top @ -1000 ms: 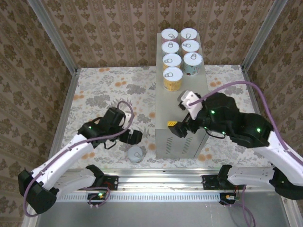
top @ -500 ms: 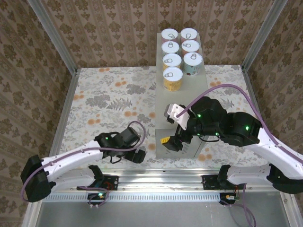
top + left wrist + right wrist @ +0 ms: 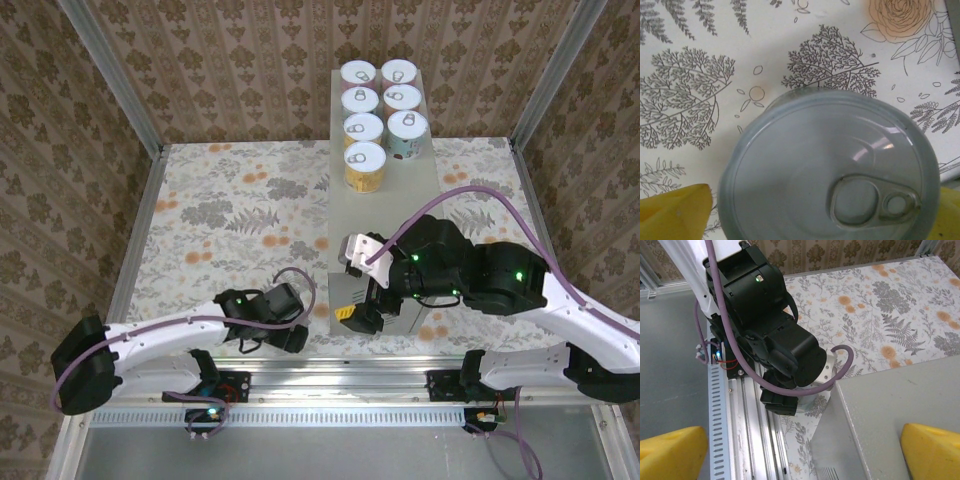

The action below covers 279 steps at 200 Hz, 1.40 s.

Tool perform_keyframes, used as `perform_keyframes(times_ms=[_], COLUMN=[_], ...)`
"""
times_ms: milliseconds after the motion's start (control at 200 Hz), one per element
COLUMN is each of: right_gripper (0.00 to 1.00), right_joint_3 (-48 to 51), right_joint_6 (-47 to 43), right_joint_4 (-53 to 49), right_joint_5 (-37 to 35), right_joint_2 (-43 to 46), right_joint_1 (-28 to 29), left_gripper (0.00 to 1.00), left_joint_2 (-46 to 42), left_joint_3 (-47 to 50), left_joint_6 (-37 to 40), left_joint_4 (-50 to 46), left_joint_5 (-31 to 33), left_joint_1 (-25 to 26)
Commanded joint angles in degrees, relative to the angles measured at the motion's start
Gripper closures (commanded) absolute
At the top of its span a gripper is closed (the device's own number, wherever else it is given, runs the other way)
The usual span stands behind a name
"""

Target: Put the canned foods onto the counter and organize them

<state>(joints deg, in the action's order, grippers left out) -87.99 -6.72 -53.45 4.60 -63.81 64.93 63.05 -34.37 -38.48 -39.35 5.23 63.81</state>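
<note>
Seven tins (image 3: 365,165) with silvery pull-tab lids stand in two rows at the far end of the grey counter (image 3: 385,215). One more tin (image 3: 830,170) stands upright on the floral floor beside the counter's near left corner, its lid seen from straight above. My left gripper (image 3: 285,325) (image 3: 810,222) hangs over it, open, with a yellow fingertip (image 3: 670,212) on each side and a sliver of floor showing beside the left one. My right gripper (image 3: 358,312) (image 3: 800,455) is open and empty above the counter's (image 3: 900,390) near left edge, facing the left arm (image 3: 775,335).
The floral floor (image 3: 220,210) stretches left of the counter. A metal rail (image 3: 330,375) runs along the near edge, with slotted trunking (image 3: 720,410) beside it. Patterned walls and aluminium posts (image 3: 110,80) close in the cell. Purple cables loop off both wrists.
The left gripper has swung toward the near edge and come down over the floor tin, hiding it from above. The right gripper has slid along the counter toward its near left corner.
</note>
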Motion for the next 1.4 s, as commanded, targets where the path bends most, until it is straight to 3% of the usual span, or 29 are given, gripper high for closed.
perform_keyframes(times_ms=[0,235,350,540,725,850,1200,1390], right_gripper=[0.00,0.00,0.00,0.00,0.00,0.00,0.00,0.00], right_joint_3=[0.85,0.44,0.96,1.17,-0.19,-1.27,0.09,3.90], right_joint_6=[0.71,0.85,1.17,1.41,1.52,2.64,6.76,8.85], right_joint_4=[-2.17,-2.85,-2.23,-1.55,-1.06,0.36,3.41,4.26], right_joint_5=[-1.24,-1.94,-1.86,-2.14,-3.45,-7.24,-28.76,-31.31], right_joint_2=[1.23,1.23,1.57,1.59,1.67,2.03,5.43,11.31], right_joint_1=[0.73,0.99,0.99,1.06,1.09,1.00,0.90,0.94], left_gripper=[0.12,0.32,0.33,0.37,0.44,0.45,0.45,0.46], left_joint_2=[-0.32,-2.48,-5.18,-10.11,-10.34,-8.30,-0.05,2.74], left_joint_3=[-0.03,-4.33,-8.08,-16.75,-28.68,-39.75,-61.97,-68.39], left_joint_6=[-1.48,-0.83,-0.01,7.92,22.18,30.79,40.76,43.58], left_joint_4=[0.90,-1.96,-6.52,-13.33,-19.88,-24.28,-27.24,-27.16], left_joint_5=[3.87,7.02,9.90,10.07,1.76,-1.72,-21.68,-28.66], left_joint_1=[0.52,0.44,-0.60,-7.61,-18.31,-21.45,-22.86,-21.66])
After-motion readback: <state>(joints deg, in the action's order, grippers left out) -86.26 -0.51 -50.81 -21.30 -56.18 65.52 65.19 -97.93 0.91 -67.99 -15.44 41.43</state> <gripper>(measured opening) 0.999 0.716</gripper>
